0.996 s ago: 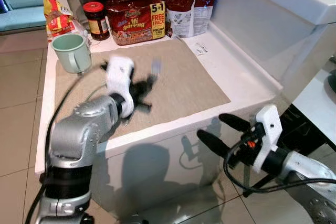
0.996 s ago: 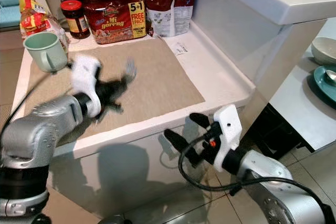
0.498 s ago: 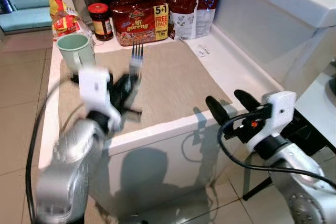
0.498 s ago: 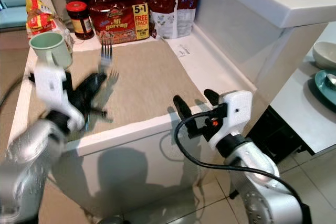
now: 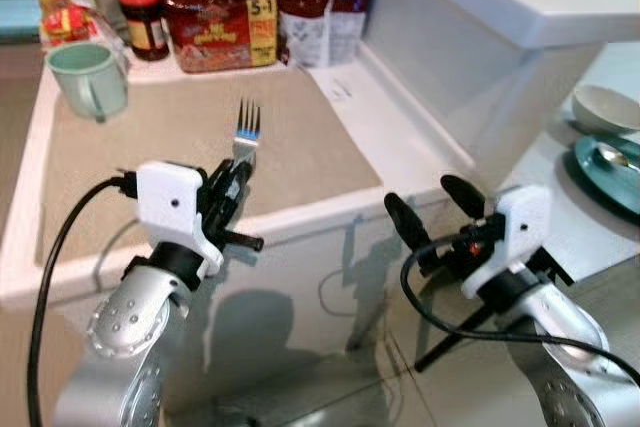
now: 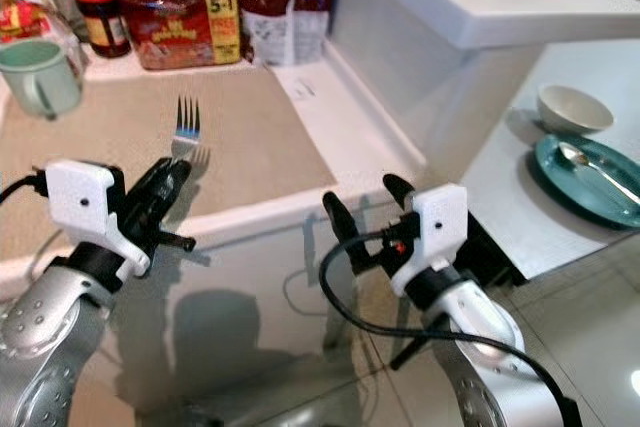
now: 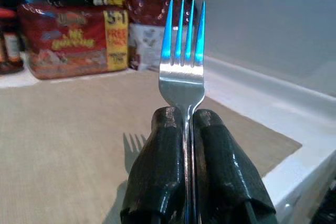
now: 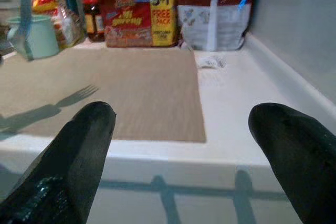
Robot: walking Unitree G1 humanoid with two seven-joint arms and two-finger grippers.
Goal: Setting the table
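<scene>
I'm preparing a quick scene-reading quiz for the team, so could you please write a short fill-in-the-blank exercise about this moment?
1. The left gripper is shut on a ____.
2. The right gripper has its fingers ____.
3. The mug at the mat's far corner is pale ____.
4. On the teal plate lies a ____.

Missing words: fork; open; green; spoon

My left gripper (image 5: 232,190) hangs over the near edge of the counter (image 5: 420,147), fingers clamped on a fork (image 5: 245,137) whose tines point forward above the placemat (image 5: 180,137). At the mat's far left corner sits a mug (image 5: 88,78). Behind the mat, along the back, stand a jar (image 5: 141,21), a noodle pack (image 5: 222,26) to its right, then a bag (image 5: 308,9). My right gripper (image 5: 433,215), fingers spread apart, hovers before the counter's front right corner. Farther right, on a lower table (image 6: 500,197), a bowl (image 6: 574,107) sits behind a plate (image 6: 590,182) carrying a spoon (image 6: 590,164).
</scene>
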